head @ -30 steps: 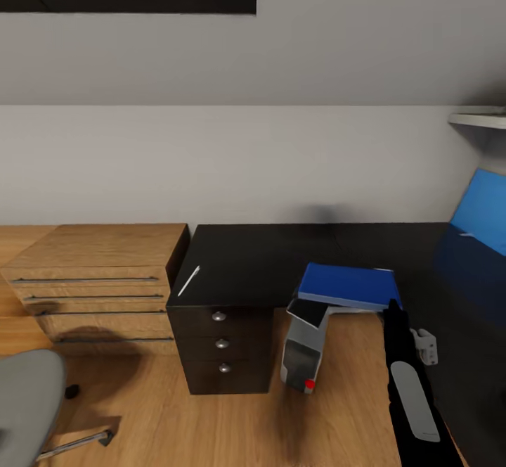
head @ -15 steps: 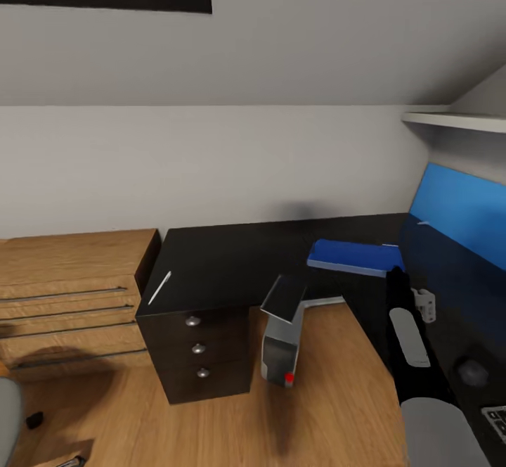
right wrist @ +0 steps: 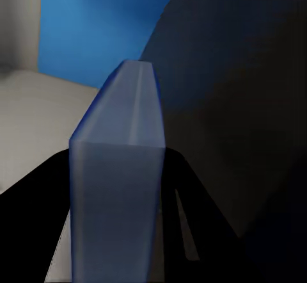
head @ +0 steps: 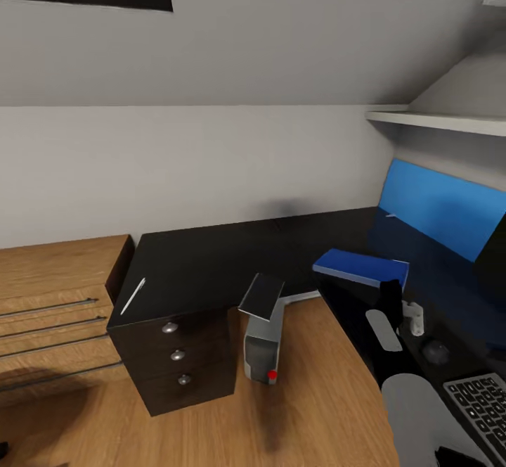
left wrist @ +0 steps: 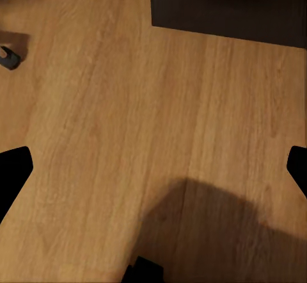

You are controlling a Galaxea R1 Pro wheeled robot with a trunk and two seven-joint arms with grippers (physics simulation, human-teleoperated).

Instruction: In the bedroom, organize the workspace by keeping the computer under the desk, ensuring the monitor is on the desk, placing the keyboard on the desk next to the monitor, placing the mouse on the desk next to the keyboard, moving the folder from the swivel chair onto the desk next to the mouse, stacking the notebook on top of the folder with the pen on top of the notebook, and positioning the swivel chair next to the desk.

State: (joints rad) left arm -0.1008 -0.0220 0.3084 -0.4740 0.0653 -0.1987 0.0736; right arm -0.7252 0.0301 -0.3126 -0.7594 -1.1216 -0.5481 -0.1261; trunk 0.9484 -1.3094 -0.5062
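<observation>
Folder pinched in my right gripper, over the desk's right wing.

Desk [head: 211, 256] runs along the far wall and turns right; computer [head: 261, 333] sits on the floor in its inner corner. Folder [head: 360, 267] is clamped between my right gripper's [head: 388, 290] fingers, above the black top. Keyboard [head: 485, 405] near right, mouse [head: 434, 352] just beyond it, pen [head: 133, 295] on the desk's left end. Left gripper [left wrist: 153, 174] fingers spread, over floor.
</observation>
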